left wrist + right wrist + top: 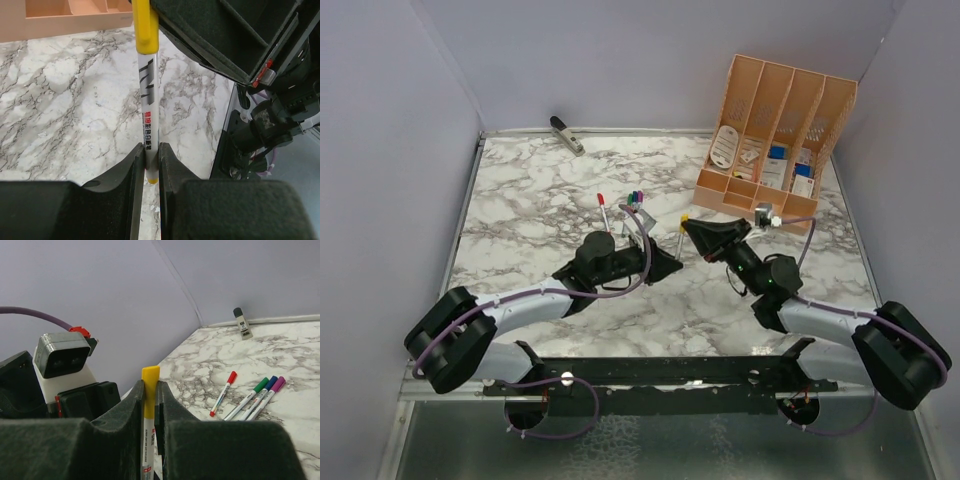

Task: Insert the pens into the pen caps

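Observation:
A white pen [150, 100] with a yellow cap [145, 25] on its end is held between both grippers above the table. My left gripper [151, 152] is shut on the barrel near its yellow tail. My right gripper [150, 387] is shut on the yellow cap [150, 382]. In the top view the two grippers meet at the pen [682, 236], the left gripper [658, 262] below it and the right gripper [695, 232] beside it. A red-capped pen [223, 393] and green [247, 398], blue [261, 396] and purple [270, 394] capped pens lie on the marble.
An orange divided organizer [775, 130] with small items stands at the back right. A thick grey marker with a black cap lies by the back wall. The capped pens lie together behind the left gripper [625, 205]. Walls close in the table at the back, left and right.

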Tool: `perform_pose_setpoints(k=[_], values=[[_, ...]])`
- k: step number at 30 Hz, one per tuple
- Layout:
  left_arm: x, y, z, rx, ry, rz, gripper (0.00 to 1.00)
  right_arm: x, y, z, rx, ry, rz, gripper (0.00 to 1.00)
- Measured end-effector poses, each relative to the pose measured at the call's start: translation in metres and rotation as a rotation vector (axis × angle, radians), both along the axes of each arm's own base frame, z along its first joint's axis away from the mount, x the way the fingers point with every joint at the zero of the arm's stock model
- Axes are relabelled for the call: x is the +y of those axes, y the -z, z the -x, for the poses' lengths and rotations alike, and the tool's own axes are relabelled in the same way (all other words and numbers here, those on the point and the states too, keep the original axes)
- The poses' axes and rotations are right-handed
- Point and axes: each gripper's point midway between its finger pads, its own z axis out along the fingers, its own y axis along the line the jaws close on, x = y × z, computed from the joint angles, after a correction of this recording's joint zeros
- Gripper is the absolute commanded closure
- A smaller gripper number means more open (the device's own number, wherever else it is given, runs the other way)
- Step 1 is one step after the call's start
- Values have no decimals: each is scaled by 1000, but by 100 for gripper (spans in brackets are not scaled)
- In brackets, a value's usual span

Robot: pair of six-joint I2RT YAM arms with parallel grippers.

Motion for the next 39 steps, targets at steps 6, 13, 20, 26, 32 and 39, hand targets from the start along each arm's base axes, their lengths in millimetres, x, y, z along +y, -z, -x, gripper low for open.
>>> perform_pose_setpoints(k=[6,13,20,26,32,39], values=[[7,-29,-20,-70,-85,68,100,6,23,10,68,-28,100,52],[19,-27,-39,-60,-190,44,100,-11,9,8,55,61,150,49],[72,35,-78,105,-381,-147,100,-28,-17,3,19,161,173,49],[145,79,-109,234,-621,-379,100,-39,-9,-2,59,222,224,49],[189,106,-129,320,-723,-503,100,-40,5,-5,95,231,268,49],[211,155,-138,464,-738,-570,100,-39,10,-5,108,228,281,49]])
